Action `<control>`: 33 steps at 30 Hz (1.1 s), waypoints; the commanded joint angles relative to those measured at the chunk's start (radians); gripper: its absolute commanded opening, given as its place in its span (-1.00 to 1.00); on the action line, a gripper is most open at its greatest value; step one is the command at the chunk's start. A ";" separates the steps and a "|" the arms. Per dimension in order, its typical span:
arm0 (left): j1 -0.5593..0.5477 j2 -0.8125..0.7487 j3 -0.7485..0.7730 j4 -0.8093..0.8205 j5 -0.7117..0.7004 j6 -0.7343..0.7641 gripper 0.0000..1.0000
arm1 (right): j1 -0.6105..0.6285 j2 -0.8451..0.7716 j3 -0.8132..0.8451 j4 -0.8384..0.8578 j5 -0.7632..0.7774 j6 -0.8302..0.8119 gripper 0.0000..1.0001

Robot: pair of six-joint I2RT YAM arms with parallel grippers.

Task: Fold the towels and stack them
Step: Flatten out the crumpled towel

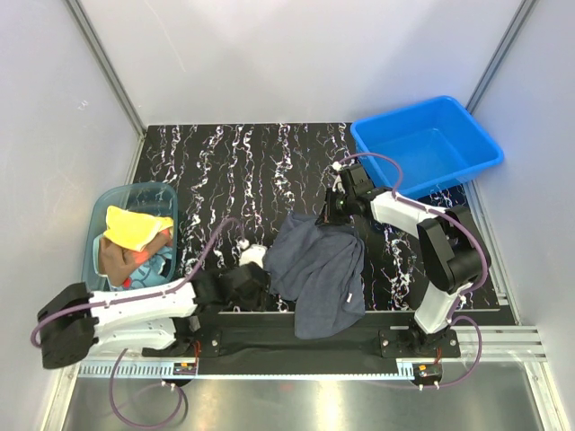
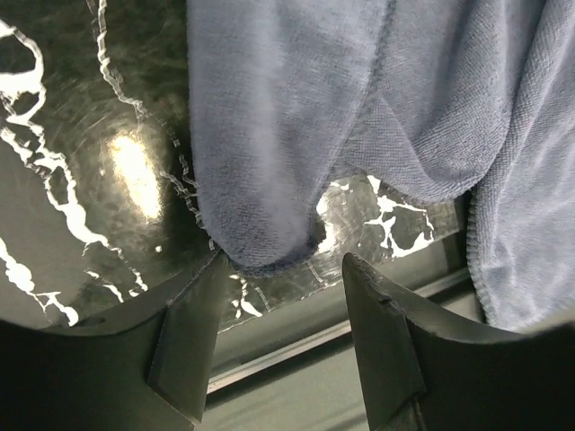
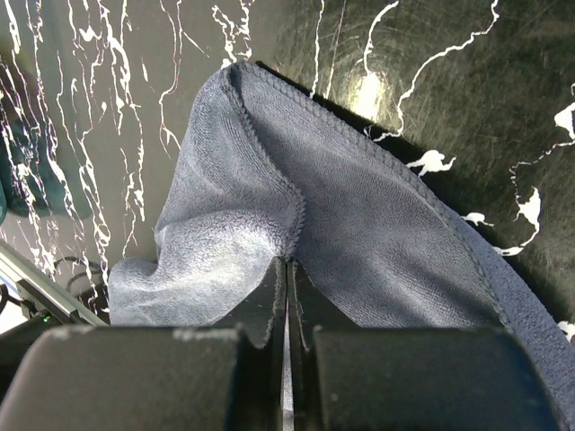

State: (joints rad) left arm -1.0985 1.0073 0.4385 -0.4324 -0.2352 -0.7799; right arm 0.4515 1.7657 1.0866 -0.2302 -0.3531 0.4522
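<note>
Slate-blue towel (image 1: 316, 274) lies crumpled at centre frame in the top view. Its long axis runs top to bottom and its lower end drapes over the near edge of the table (image 1: 225, 171). Right gripper (image 3: 286, 269) is clenched on the towel's upper hem. Left gripper (image 2: 284, 262), jaws spread and holding nothing, faces the towel's left corner, which sits just ahead of it. The left arm is judged nearer for that corner.

Black marbled table (image 1: 234, 171) carries slate-blue towel (image 1: 319, 269), teal tub (image 1: 92, 238), blue bin (image 1: 422, 148).
</note>
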 commanded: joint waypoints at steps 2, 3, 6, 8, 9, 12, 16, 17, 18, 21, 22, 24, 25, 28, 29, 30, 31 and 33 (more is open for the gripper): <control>-0.104 0.172 0.149 -0.057 -0.245 -0.005 0.15 | -0.005 -0.014 0.018 0.014 -0.007 0.006 -1.00; -0.142 0.204 0.169 -0.075 -0.272 -0.010 0.15 | -0.005 -0.012 0.013 0.017 -0.010 0.008 -1.00; -0.202 0.325 0.259 -0.146 -0.363 -0.030 0.15 | -0.005 -0.018 0.009 0.020 -0.020 0.011 -1.00; -0.231 0.385 0.327 -0.219 -0.427 -0.050 0.15 | -0.007 -0.021 0.006 0.025 -0.026 0.011 -1.00; -0.253 0.440 0.350 -0.248 -0.449 -0.076 0.15 | -0.005 -0.022 0.004 0.025 -0.026 0.011 -1.00; -0.299 0.529 0.442 -0.389 -0.545 -0.143 0.16 | -0.005 -0.025 0.001 0.025 -0.030 0.009 -1.00; -0.351 0.563 0.523 -0.503 -0.633 -0.177 0.19 | -0.005 -0.023 -0.001 0.026 -0.032 0.006 -1.00; -0.362 0.559 0.532 -0.511 -0.642 -0.173 0.19 | -0.005 -0.022 -0.001 0.025 -0.033 0.006 -1.00; -0.383 0.553 0.548 -0.509 -0.650 -0.164 0.20 | -0.005 -0.023 -0.001 0.025 -0.034 0.003 -1.00; -0.394 0.502 0.519 -0.425 -0.624 -0.066 0.21 | -0.008 -0.022 0.001 0.026 -0.037 0.003 -1.00; -0.393 0.487 0.500 -0.370 -0.601 -0.046 0.20 | -0.007 -0.022 0.001 0.026 -0.037 0.002 -1.00; -0.386 0.459 0.465 -0.326 -0.573 0.005 0.18 | -0.007 -0.022 0.001 0.029 -0.041 0.005 -1.00; -0.382 0.455 0.436 -0.304 -0.550 0.013 0.16 | -0.007 -0.022 0.001 0.026 -0.041 0.003 -1.00; -0.360 0.445 0.411 -0.283 -0.521 0.027 0.07 | -0.008 -0.022 0.004 0.026 -0.041 0.003 -1.00; -0.357 0.441 0.405 -0.269 -0.520 0.043 0.03 | -0.008 -0.020 0.006 0.023 -0.043 0.003 -1.00; -0.347 0.444 0.399 -0.256 -0.513 0.053 0.01 | -0.011 -0.020 0.007 0.025 -0.046 0.005 -1.00; -0.333 0.448 0.396 -0.232 -0.480 0.066 0.00 | -0.010 -0.018 0.007 0.023 -0.050 0.003 -1.00; -0.310 0.474 0.401 -0.235 -0.455 0.074 -0.02 | -0.010 -0.015 0.013 0.019 -0.055 0.005 -1.00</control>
State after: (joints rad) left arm -1.4319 1.4750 0.8391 -0.7387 -0.7288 -0.7422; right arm 0.4496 1.7657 1.0851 -0.2295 -0.3828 0.4534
